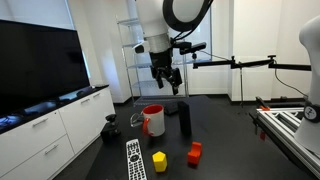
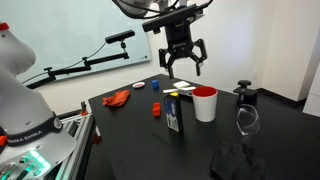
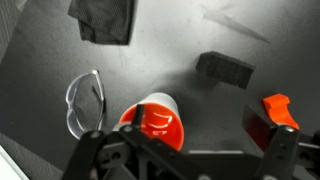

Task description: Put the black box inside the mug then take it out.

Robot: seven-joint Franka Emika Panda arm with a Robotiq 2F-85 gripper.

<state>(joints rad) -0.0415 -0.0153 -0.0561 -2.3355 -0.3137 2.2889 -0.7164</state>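
Note:
The white mug [image 1: 153, 120] with red inside stands upright on the dark table, and shows in both exterior views [image 2: 205, 103]. The black box [image 1: 184, 118] stands upright on the table just beside it, apart from it [image 2: 174, 113]. My gripper [image 1: 163, 75] hangs open and empty well above them [image 2: 182, 62]. In the wrist view the mug [image 3: 155, 118] is below my left finger, the black box [image 3: 224, 68] lies further off, and my gripper [image 3: 190, 160] holds nothing.
A flat remote [image 1: 134, 158], a yellow block [image 1: 159, 160] and a red block [image 1: 195, 153] lie near the table's front. Clear glasses [image 3: 85, 100] and a dark roundish object [image 1: 109, 128] sit near the mug. A black cloth [image 2: 238, 160] and a red cloth [image 2: 118, 98] lie at the table edges.

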